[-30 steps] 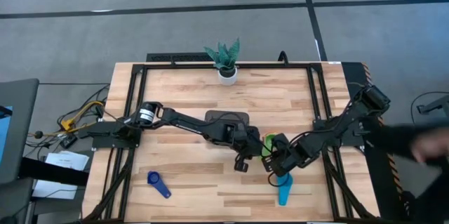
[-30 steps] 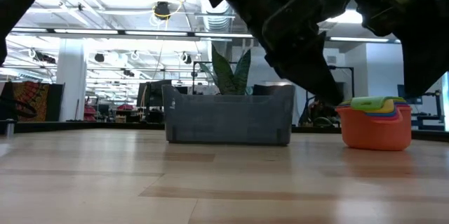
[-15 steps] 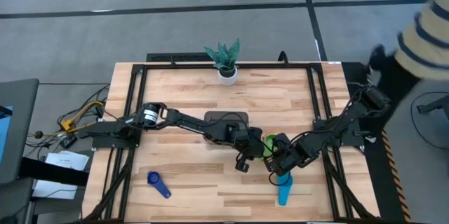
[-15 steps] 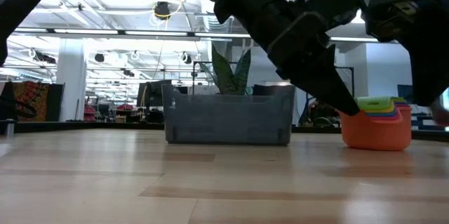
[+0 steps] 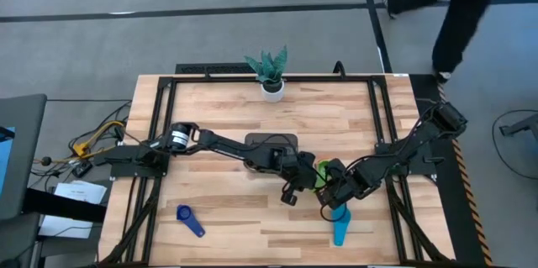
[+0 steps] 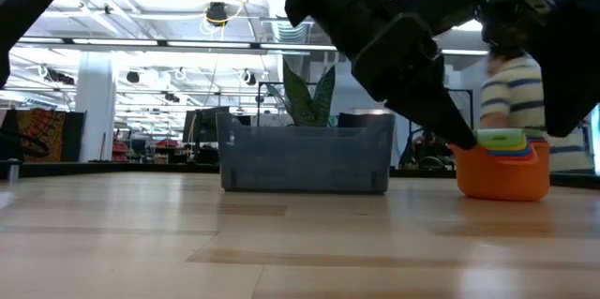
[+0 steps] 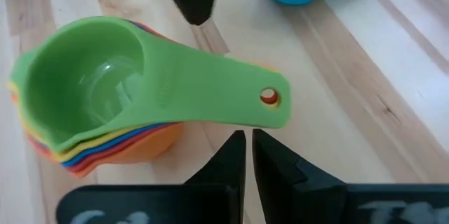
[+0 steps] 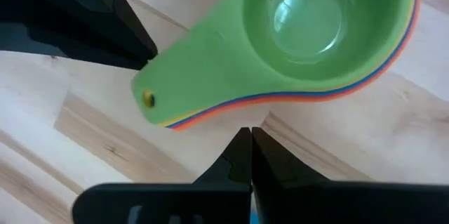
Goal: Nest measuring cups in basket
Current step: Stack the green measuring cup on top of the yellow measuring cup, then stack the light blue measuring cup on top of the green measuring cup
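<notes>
Both closed claws stay flanking the stacked measuring cups (image 5: 320, 172), handles between.

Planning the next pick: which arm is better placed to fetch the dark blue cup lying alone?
Left, probably. The dark blue cup lies on the left arm's side. The left gripper is nearer, and the right gripper sits beyond the nested stack.

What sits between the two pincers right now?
The nested cup stack, green cup on top, sits between the left pincer and right pincer; both wrist views show it.
</notes>
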